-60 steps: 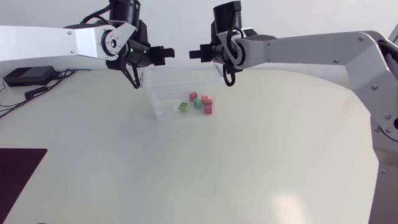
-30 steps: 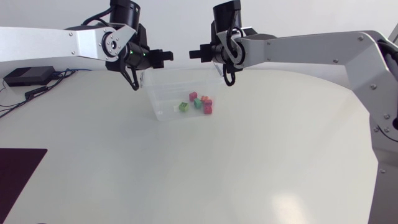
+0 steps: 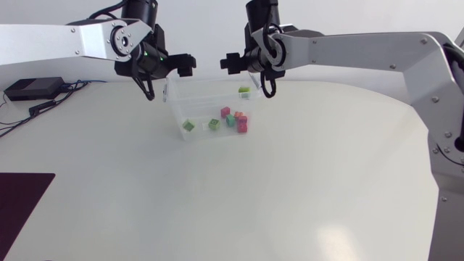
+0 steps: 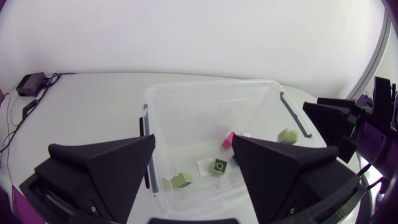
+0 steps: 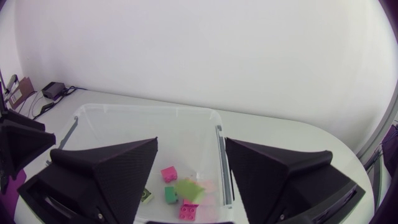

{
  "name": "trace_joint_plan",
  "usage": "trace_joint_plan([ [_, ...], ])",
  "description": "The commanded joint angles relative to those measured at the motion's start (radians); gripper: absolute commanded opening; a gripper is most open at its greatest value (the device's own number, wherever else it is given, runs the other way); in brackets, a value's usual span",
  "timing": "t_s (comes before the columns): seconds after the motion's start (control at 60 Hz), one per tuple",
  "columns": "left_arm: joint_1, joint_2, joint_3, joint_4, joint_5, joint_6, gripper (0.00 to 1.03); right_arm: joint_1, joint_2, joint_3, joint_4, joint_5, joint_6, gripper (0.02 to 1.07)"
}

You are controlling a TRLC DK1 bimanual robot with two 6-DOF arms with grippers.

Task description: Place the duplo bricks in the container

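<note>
Two wide pincers above the clear plastic container (image 4: pixel 186 118).
Our left black gripper (image 4: pixel 193 148) and right black gripper (image 5: pixel 191 146) gape empty; beneath and between their fingers, inside the container, we see green duplo bricks (image 4: pixel 218 165) and a pink duplo brick (image 5: pixel 168 173).

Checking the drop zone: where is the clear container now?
In the head view, the container sits at the far middle of the table, below the gap between the left gripper and the right gripper.

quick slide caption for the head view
The left claw and right claw hang open over a clear container holding coloured duplo bricks.
</note>
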Motion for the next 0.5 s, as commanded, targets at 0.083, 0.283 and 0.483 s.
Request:
trace_joint_plan([
  [0.083,0.007,-0.154,0.069,-0.036,0.004,0.001,1.00,-0.004,-0.139,-0.042,-0.003,0.004,-0.001,1.02],
  [0.283,0.024,-0.396,0.027,-0.123,-0.028,0.045,1.00,-0.044,-0.449,-0.249,0.030,0.036,-0.087,1.02],
  [0.483,0.075,-0.665,-0.169,-0.122,-0.045,0.104,1.00,-0.122,-0.769,-0.549,0.106,0.038,-0.154,1.02],
])
